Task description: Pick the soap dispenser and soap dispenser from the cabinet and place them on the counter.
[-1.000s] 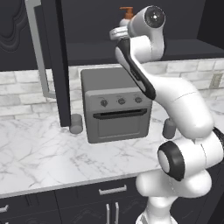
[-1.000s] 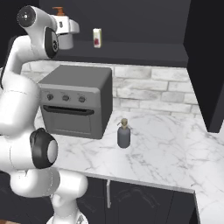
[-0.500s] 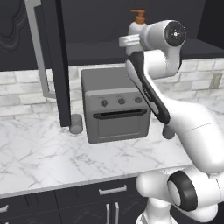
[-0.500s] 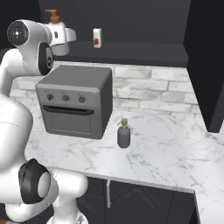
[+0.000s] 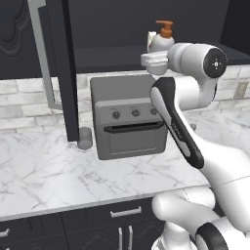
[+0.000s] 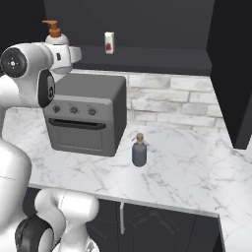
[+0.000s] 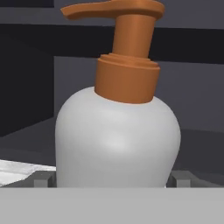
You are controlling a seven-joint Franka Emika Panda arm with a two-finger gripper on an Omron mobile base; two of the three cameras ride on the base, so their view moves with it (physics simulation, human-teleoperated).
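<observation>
A white soap dispenser (image 7: 118,140) with an orange pump (image 7: 127,65) is held in my gripper, off the shelf of the open black cabinet (image 5: 107,57). My gripper (image 7: 113,179) is closed on it, with one fingertip on each side of the bottle's base. From the base cameras the same bottle (image 5: 161,41) (image 6: 53,38) sits just beyond my white hand. The slimmer dark grey soap dispenser (image 6: 139,152) with a tan pump stands upright on the marble counter (image 6: 197,167), right of the oven.
A grey toaster oven (image 5: 127,117) (image 6: 86,115) sits on the counter (image 5: 49,171) under the shelf. A short grey cup (image 5: 85,138) stands at its left. A small white carton (image 6: 109,42) is further along the shelf. The cabinet door (image 5: 61,68) hangs open at the left.
The arm has drawn back, bringing the hand and the white bottle away from the shelf. The jaws stayed closed on the bottle. Nothing besides the arm and the bottle moved.
</observation>
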